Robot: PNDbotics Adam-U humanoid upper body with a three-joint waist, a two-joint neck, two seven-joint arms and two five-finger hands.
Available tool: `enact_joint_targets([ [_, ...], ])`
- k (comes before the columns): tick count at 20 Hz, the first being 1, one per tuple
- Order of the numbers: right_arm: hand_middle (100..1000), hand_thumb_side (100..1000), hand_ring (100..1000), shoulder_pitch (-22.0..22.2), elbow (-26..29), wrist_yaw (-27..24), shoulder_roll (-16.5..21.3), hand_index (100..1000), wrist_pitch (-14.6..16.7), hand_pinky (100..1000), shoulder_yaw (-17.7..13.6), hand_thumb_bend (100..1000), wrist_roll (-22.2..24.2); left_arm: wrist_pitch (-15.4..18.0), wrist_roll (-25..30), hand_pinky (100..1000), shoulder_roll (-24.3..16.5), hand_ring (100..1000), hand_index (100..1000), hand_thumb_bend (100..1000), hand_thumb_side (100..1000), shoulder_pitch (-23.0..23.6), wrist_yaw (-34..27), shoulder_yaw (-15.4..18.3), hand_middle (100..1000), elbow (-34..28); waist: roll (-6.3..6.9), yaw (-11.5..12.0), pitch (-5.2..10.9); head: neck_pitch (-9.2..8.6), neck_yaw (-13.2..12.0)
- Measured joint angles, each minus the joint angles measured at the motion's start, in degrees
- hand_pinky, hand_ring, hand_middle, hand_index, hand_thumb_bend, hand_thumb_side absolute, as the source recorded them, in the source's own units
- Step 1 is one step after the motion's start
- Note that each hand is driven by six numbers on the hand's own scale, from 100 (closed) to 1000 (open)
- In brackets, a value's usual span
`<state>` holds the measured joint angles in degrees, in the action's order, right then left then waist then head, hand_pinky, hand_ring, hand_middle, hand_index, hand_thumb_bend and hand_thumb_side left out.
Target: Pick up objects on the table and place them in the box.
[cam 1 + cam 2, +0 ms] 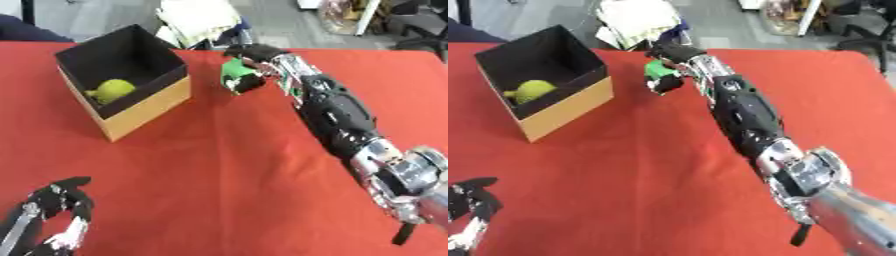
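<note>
my right arm (337, 107) reaches in from the lower right corner and stretches up across the red table (227, 170) toward its far edge, black casing along the forearm and silver joints nearer my shoulder. at its end my right hand (254, 67) has its fingers curled round a small green object (233, 70), bright green with a bit of white showing on it; i cannot make out what it is beyond the colour. the fingers wrap it from above and from the right side, so i am grasping it, and whether it rests on the cloth or is lifted off it i cannot tell. it sits near the far side of the table, to the right of the box (149, 102) and apart from it, not touching. the box stands on the far left part of the table, turned askew so one corner points toward me, tan cardboard on the outside and black inside, open at the top. inside it, low against the left inner wall, lies a yellow-green rounded object (114, 90) with a short stub at one end. my left hand (61, 210) shows in the lower left corner, resting idle with its fingers relaxed and pointing up, holding nothing, well apart from the box and from the green object.
</note>
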<state>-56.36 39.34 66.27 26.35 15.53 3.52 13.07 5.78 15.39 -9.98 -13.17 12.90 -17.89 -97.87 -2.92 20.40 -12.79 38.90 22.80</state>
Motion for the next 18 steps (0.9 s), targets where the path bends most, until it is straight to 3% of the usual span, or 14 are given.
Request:
enact_joint_targets([
  [6, 1000, 714, 982, 0.24, -1.26, 0.59, 0.00, 1000, -1.03, 911, -0.67, 100, -0.63, 0.01, 0.02, 616, 0.00, 610, 819, 100, 468, 0.00, 0.00, 0.00, 526, 0.00, 0.01, 0.04, -0.09, -0.17, 0.02],
  [7, 1000, 697, 967, 0.24, -1.38, 0.60, 0.00, 1000, -1.13, 857, -0.69, 100, -0.73, 0.02, 0.04, 616, 0.00, 610, 819, 100, 468, 0.00, 0.00, 0.00, 526, 0.00, 0.01, 0.04, -0.09, -0.17, 0.02],
  [8, 986, 607, 916, 0.24, -1.47, 0.60, 0.00, 1000, -1.17, 812, -0.69, 100, -0.79, 0.05, 0.07, 616, 0.00, 610, 819, 100, 467, 0.00, 0.00, -0.01, 526, 0.00, 0.00, 0.05, -0.09, -0.18, 0.02],
  [10, 974, 523, 851, 0.24, -1.51, 0.60, 0.00, 998, -1.04, 743, -0.69, 100, -1.06, 0.08, 0.10, 616, 0.00, 610, 819, 100, 468, 0.00, 0.00, -0.01, 526, 0.00, 0.00, 0.07, -0.09, -0.19, 0.02],
  [11, 959, 416, 776, 0.24, -1.50, 0.60, 0.00, 987, -0.91, 680, -0.69, 100, -1.24, 0.08, 0.11, 616, 0.00, 610, 819, 100, 467, 0.00, 0.00, -0.01, 526, 0.00, 0.00, 0.07, -0.09, -0.19, 0.02],
  [12, 957, 397, 764, 0.19, -1.41, 0.59, 0.00, 986, -0.70, 671, -0.69, 100, -1.48, 0.08, 0.12, 616, 0.00, 610, 819, 100, 467, 0.00, 0.00, -0.01, 526, 0.00, -0.01, 0.07, -0.09, -0.19, 0.02],
  [13, 931, 254, 661, 0.18, -1.23, 0.52, 0.00, 982, -0.45, 579, -0.68, 100, -1.71, 0.09, 0.13, 616, 0.00, 610, 819, 100, 467, 0.00, 0.00, -0.01, 526, 0.00, -0.01, 0.07, -0.09, -0.20, 0.02],
  [18, 903, 219, 586, 0.19, 0.67, -1.30, -0.01, 980, 1.32, 517, -0.14, 100, -2.25, 0.11, 0.16, 617, 0.00, 611, 819, 100, 467, 0.00, 0.00, -0.01, 527, 0.00, -0.03, 0.07, -0.09, -0.22, 0.02],
])
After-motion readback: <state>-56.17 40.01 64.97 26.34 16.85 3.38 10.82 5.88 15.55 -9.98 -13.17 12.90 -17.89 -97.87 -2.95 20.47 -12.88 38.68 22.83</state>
